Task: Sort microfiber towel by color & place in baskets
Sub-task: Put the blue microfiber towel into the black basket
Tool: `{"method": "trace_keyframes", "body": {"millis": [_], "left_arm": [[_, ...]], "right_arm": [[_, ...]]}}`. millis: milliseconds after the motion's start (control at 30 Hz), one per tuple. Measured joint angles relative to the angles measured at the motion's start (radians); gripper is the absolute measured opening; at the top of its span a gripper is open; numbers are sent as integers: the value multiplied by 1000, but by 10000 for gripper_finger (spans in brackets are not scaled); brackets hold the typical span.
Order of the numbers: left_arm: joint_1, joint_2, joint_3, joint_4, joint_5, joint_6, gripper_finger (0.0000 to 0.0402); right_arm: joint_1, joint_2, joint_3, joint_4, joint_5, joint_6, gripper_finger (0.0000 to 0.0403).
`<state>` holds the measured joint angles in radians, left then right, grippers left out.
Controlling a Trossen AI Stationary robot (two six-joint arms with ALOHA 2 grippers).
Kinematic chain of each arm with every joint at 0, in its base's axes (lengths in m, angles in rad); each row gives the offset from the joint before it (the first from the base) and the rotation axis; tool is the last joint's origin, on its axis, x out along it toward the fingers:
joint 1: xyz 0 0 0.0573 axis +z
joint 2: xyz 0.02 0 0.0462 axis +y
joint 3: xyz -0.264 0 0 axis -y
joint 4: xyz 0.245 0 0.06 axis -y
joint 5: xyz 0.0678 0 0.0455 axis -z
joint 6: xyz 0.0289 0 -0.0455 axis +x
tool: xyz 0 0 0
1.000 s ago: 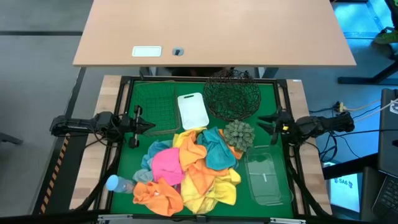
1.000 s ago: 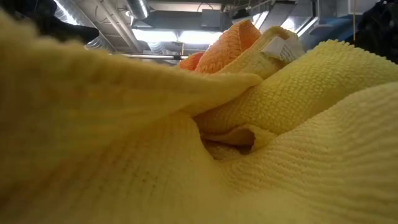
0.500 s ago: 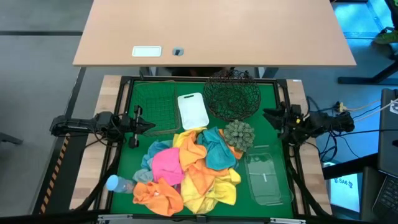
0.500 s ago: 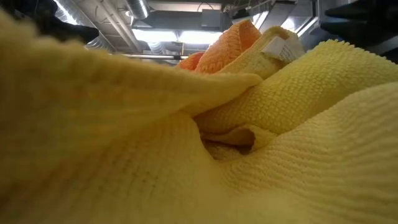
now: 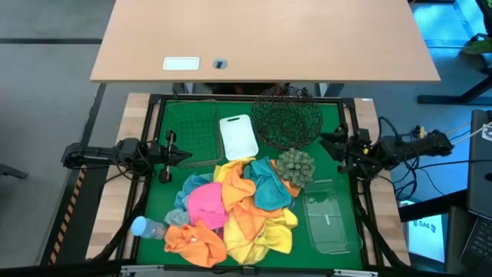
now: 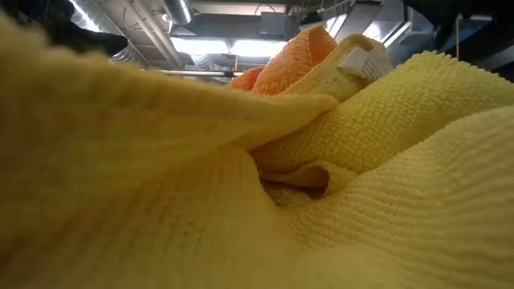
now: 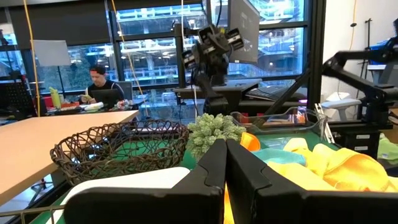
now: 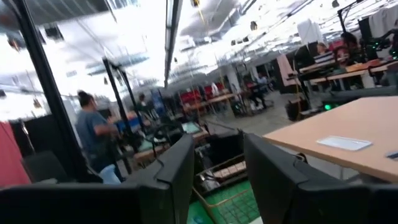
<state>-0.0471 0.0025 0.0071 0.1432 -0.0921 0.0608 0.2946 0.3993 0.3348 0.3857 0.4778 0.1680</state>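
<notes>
A heap of microfiber towels lies on the green mat in the high view: pink [image 5: 204, 201], orange [image 5: 194, 240], yellow [image 5: 260, 238] and teal [image 5: 269, 185]. At the far side stand a dark square wire-grid basket [image 5: 191, 131], a white cutting board [image 5: 238, 136] and a round black mesh basket [image 5: 287, 117]. A clear tray [image 5: 329, 219] sits at the near right. My left gripper [image 5: 183, 155] waits shut at the left edge, its fingers together in its wrist view [image 7: 225, 168]. My right gripper [image 5: 326, 141] hovers open at the right edge, raised and empty [image 8: 217, 180].
A spiky grey-green ball plant [image 5: 296, 165] stands between the towels and the clear tray. A clear bottle with a blue cap [image 5: 146, 227] lies at the near left. A yellow towel [image 6: 257, 185] fills the low view. A wooden desk [image 5: 261, 38] lies beyond the far edge.
My right gripper has risen at the table's right edge and tipped its fingers upward, staying open and empty. The towels and baskets have kept their places.
</notes>
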Motion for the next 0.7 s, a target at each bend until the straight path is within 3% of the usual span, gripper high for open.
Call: {"method": "trace_keyframes", "body": {"millis": [167,467,700], "left_arm": [[0,0,0,0,0,0,0],[0,0,0,0,0,-1,0],[0,0,0,0,0,-1,0]], "right_arm": [[0,213,183,-126,-29,-69,140],[0,600,549,-606,-45,-70,140],[0,845,695,-787,-46,-69,140]]}}
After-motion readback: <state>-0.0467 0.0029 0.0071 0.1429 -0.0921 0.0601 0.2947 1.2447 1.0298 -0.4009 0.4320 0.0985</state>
